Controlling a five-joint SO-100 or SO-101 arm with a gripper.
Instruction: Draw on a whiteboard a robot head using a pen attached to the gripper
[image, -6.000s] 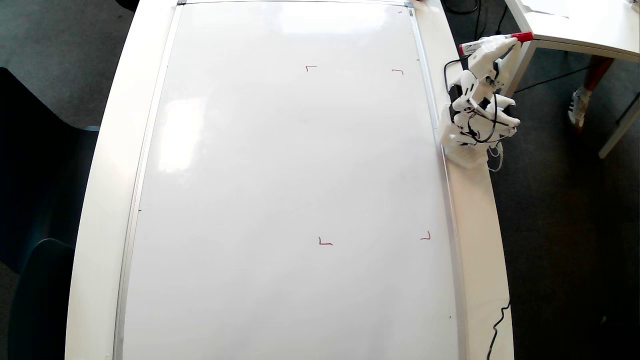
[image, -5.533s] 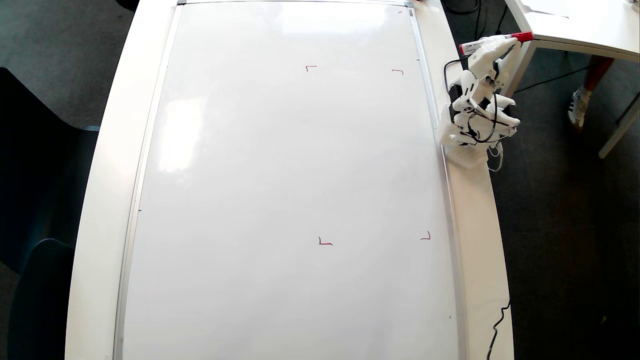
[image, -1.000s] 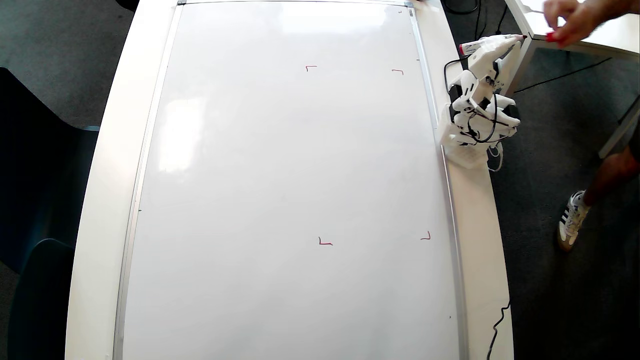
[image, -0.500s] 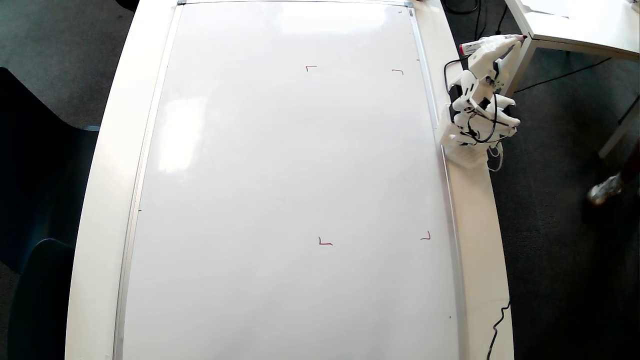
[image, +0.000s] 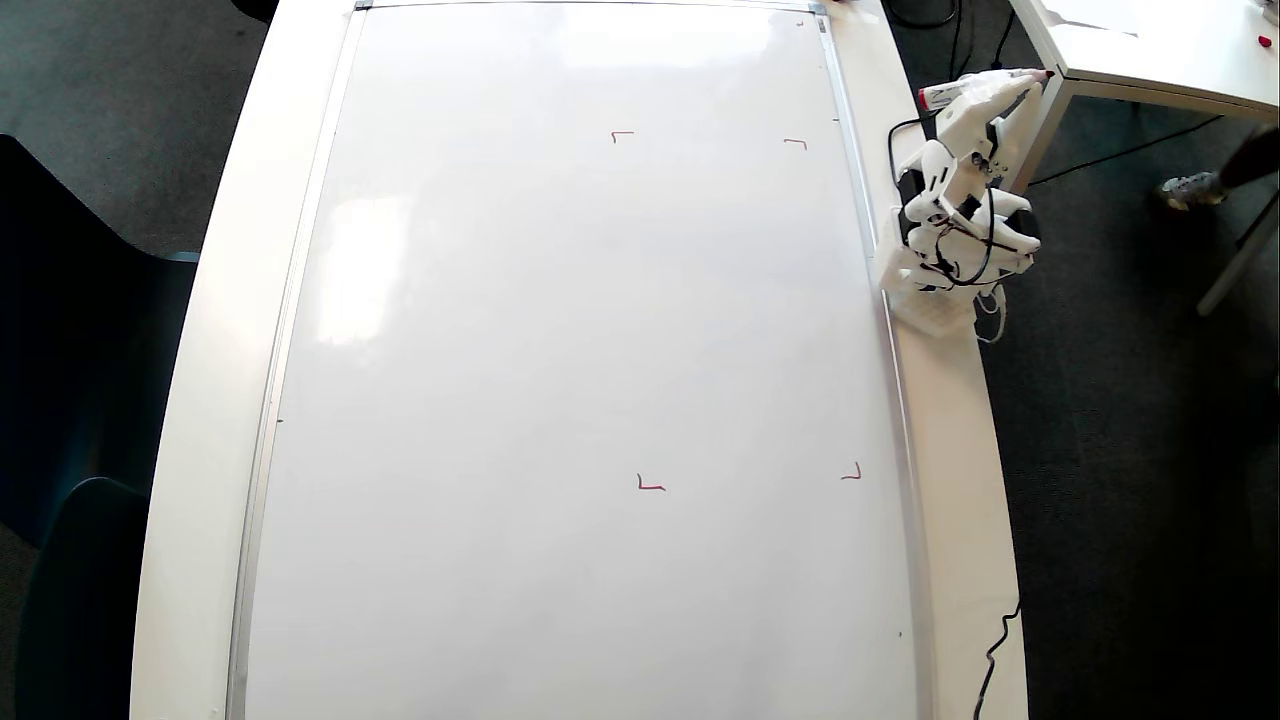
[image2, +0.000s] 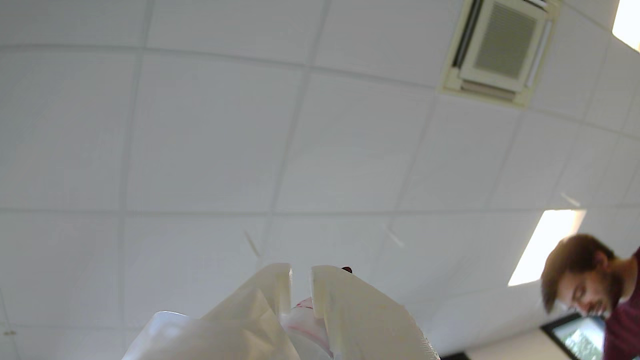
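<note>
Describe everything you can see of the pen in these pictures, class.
The pen is a slim white-barrelled marker with red at one end and a dark, uncapped tip at the other. It lies crosswise in the raised gripper, off the whiteboard's right edge in the overhead view. In the wrist view its tip peeks past the fingers.

Whiteboard (image: 560, 330) wide open, unobstructed
</note>
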